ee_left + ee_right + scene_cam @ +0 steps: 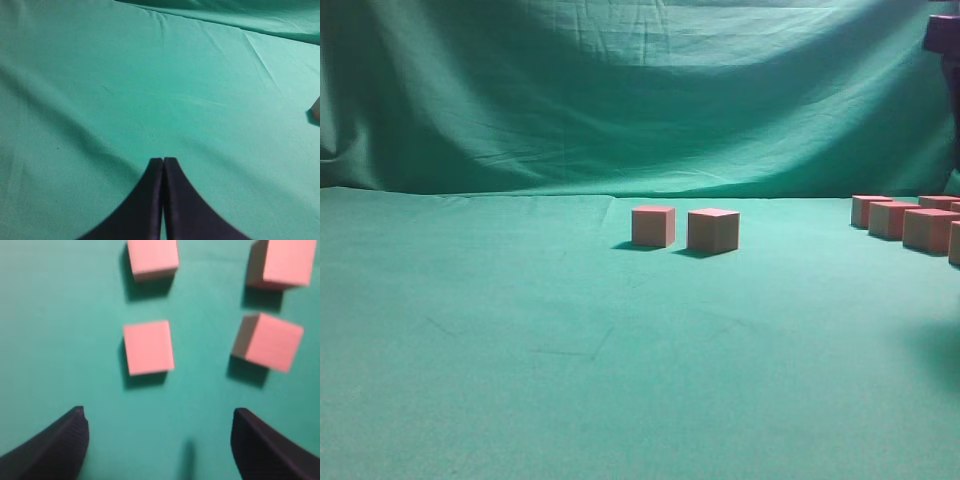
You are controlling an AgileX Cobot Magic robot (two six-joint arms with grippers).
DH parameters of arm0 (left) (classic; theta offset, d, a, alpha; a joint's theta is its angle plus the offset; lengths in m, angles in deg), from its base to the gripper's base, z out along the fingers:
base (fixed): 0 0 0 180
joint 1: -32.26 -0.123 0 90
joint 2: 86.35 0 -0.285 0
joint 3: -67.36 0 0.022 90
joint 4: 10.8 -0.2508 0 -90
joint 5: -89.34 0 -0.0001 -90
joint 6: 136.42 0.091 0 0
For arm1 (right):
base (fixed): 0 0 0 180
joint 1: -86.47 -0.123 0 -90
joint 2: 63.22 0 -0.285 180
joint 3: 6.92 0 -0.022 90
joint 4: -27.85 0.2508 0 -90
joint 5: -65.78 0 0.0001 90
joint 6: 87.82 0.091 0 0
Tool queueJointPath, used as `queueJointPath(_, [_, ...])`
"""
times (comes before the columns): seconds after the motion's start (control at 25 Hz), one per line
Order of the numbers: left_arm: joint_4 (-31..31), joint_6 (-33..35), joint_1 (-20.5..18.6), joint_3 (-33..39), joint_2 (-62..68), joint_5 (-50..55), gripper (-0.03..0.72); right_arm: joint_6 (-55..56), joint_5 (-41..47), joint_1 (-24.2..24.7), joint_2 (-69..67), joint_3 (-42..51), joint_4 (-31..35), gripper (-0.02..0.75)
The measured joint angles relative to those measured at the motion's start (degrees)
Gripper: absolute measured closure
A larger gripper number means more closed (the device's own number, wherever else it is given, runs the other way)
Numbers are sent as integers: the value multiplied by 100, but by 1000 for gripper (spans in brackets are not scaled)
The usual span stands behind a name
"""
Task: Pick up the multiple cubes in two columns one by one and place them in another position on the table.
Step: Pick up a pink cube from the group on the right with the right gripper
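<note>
Two pinkish-red cubes (653,225) (712,230) stand side by side at the middle of the table (520,350). Several more cubes (895,218) stand in columns at the far right edge. The right wrist view looks down on cubes in two columns, the nearest at left (148,347) and at right (270,342). My right gripper (159,425) is open and empty above the cloth, just short of them. My left gripper (163,161) is shut and empty over bare cloth. A sliver of a cube (316,110) shows at the left wrist view's right edge.
A draped green cloth backdrop (640,90) rises behind the table. A dark part of the right arm (945,35) shows at the top right corner of the exterior view.
</note>
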Motion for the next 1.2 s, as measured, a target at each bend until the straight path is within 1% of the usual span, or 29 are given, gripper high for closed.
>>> queueJointPath(0.16, [0, 0, 0, 0, 0, 0, 688, -219, -566, 0, -157, 24, 0, 164])
queueJointPath(0.56, [0, 0, 0, 0, 0, 0, 688, -447, -1125, 0, -1102, 24, 0, 164])
queueJointPath(0.6, [0, 0, 0, 0, 0, 0, 688, -458, -1167, 0, -1140, 24, 0, 212])
queueJointPath(0.64, [0, 0, 0, 0, 0, 0, 688, -471, -1214, 0, -1168, 24, 0, 231])
queueJointPath(0.72, [0, 0, 0, 0, 0, 0, 688, -471, -1271, 0, -1205, 24, 0, 295])
queueJointPath(0.88, [0, 0, 0, 0, 0, 0, 688, -471, -1273, 0, -1206, -47, 0, 483])
queueJointPath(1.0, [0, 0, 0, 0, 0, 0, 688, -471, -1035, 0, -1206, -282, 0, 477])
queueJointPath(1.12, [0, 0, 0, 0, 0, 0, 688, -481, -515, -39, -1206, -729, 0, 477])
queueJointPath(1.2, [0, 0, 0, 0, 0, 0, 688, -481, -57, -171, -1173, -1108, 0, 477])
